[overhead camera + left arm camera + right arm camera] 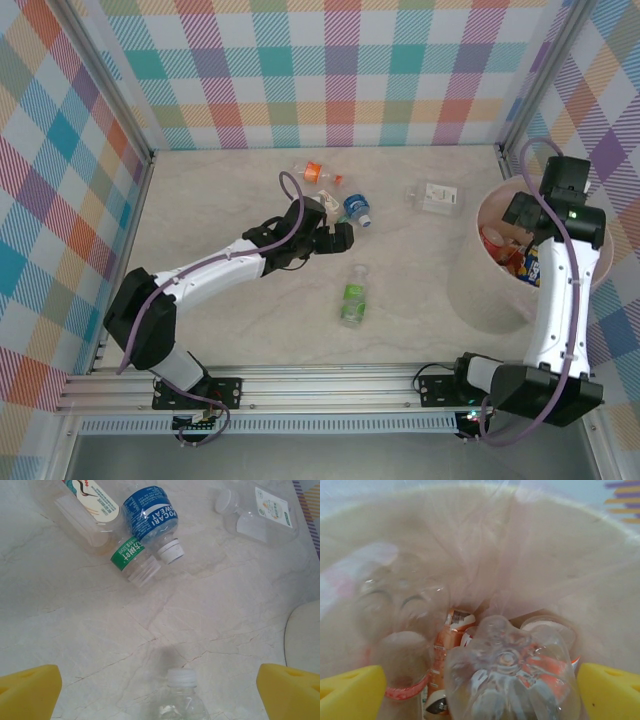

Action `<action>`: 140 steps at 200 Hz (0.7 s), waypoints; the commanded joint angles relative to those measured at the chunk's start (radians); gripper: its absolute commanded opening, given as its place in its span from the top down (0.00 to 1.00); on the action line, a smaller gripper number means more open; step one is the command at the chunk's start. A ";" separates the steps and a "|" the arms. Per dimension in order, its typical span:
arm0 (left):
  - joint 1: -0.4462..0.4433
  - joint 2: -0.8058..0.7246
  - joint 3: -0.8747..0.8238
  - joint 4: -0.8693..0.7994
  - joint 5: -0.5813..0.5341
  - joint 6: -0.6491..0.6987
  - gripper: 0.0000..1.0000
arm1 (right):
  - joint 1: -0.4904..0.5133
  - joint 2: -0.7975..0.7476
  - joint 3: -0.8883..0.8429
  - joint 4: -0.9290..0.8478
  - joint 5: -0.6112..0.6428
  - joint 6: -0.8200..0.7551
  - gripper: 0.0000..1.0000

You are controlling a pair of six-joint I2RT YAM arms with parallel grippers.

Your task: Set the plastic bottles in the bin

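The left fingers (30, 690) stand wide apart over the counter (225, 630), and a clear bottle (182, 700) lies between them, its cap pointing away along their reach. The right fingers (350, 690), also apart, hang over the bin (560, 545), so the left arm (210, 270) is nearer.

A pale beige, marble-patterned tabletop (230, 330) is lying flat, with thin grey veins running across it. Pastel plaid wall panels (340, 70) are enclosing it at the back and on both sides. Silver metal corner posts (106, 85) are standing where the panels meet. A ribbed silver aluminium rail (330, 385) is running along the near edge.
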State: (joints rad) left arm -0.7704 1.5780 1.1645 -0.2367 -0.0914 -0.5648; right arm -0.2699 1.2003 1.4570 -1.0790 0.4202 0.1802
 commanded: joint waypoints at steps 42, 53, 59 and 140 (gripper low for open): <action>-0.003 0.018 0.035 -0.033 -0.007 -0.012 0.00 | -0.006 0.030 0.029 -0.038 0.001 0.030 0.02; -0.002 0.016 0.034 -0.032 -0.009 -0.013 0.00 | -0.006 0.029 0.072 -0.047 -0.041 0.031 0.02; -0.002 0.015 0.032 -0.032 -0.012 -0.013 0.00 | -0.005 0.019 0.098 -0.048 -0.081 0.032 0.02; -0.001 0.020 0.029 -0.033 -0.021 -0.039 0.00 | 0.074 -0.096 0.163 0.055 -0.537 0.081 0.00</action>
State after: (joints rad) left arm -0.7704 1.5970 1.1698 -0.2611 -0.0917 -0.5846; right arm -0.2363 1.0996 1.6024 -1.0374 0.0132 0.2321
